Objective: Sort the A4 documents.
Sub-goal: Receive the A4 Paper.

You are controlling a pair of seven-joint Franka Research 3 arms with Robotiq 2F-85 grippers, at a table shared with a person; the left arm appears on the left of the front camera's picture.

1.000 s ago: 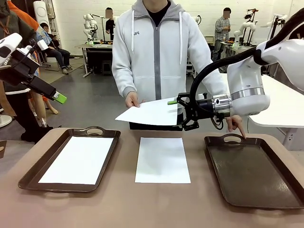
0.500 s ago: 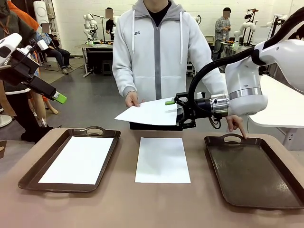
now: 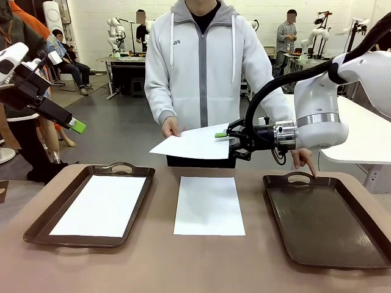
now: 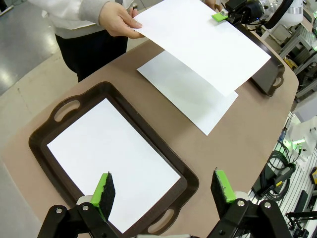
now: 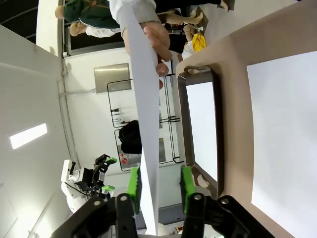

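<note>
A person's hand [image 3: 170,128] holds out one of the A4 documents [image 3: 195,143], a blank white sheet, in the air above the table's far edge. My right gripper [image 3: 223,139] reaches in from the right. Its jaws straddle the sheet's [image 5: 148,124] near edge, narrowed but with a gap still showing beside one pad [image 5: 185,183]. A second sheet [image 3: 209,204] lies flat mid-table. A third [image 3: 101,204] lies in the left tray [image 3: 36,226]. My left gripper [image 3: 76,126] hangs open high at the left, above that tray [image 4: 44,124], holding nothing.
An empty dark brown tray [image 3: 324,226] sits at the right. The person's other hand [image 3: 303,160] points a finger down at its far handle. The person stands close against the far edge. Other tables and robot arms stand farther back.
My right gripper's jaws have narrowed around the edge of the held-out sheet, and the arm has shifted slightly. The left arm has not moved.
</note>
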